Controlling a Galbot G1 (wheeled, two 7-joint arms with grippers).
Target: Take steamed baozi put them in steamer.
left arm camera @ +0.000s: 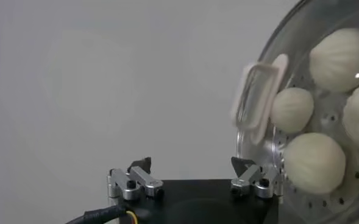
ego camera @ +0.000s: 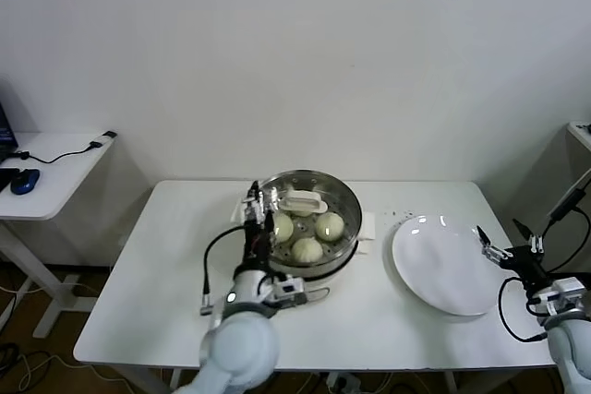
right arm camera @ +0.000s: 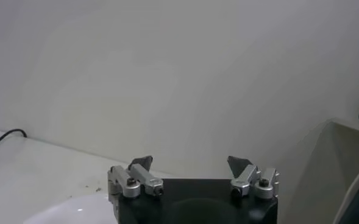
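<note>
**Buns loaded in steamer; both grippers empty**

The steamer [ego camera: 309, 219] stood near the middle of the white table [ego camera: 166, 292] and serves as the reference for all positions below. In the head view, three steamed baozi [ego camera: 307, 248] were plainly visible on its perforated tray, grouped on the half nearer the robot; the left wrist view showed four [left arm camera: 314, 162], so the fourth was probably hidden by a handle in the head view. A cream handle [ego camera: 303, 200] lay over the far part of the tray; whether it belonged to a glass lid resting there could not be confirmed.

The left gripper [ego camera: 260, 202] hung at the steamer's left rim, above the wall rather than inside the pot. Its fingers were spread wide and held nothing, which is consistent with a bun just set down and clearance kept from the metal edge.

The white plate [ego camera: 443, 265] lay to the right of the steamer, apart from it and bare, which suggests it was the source and is now spent.

The right gripper [ego camera: 495, 251] waited beyond the plate's far-right edge, well apart from the steamer, fingers likewise wide and empty.

Judgement: the transfer appeared complete or nearly so.
</note>
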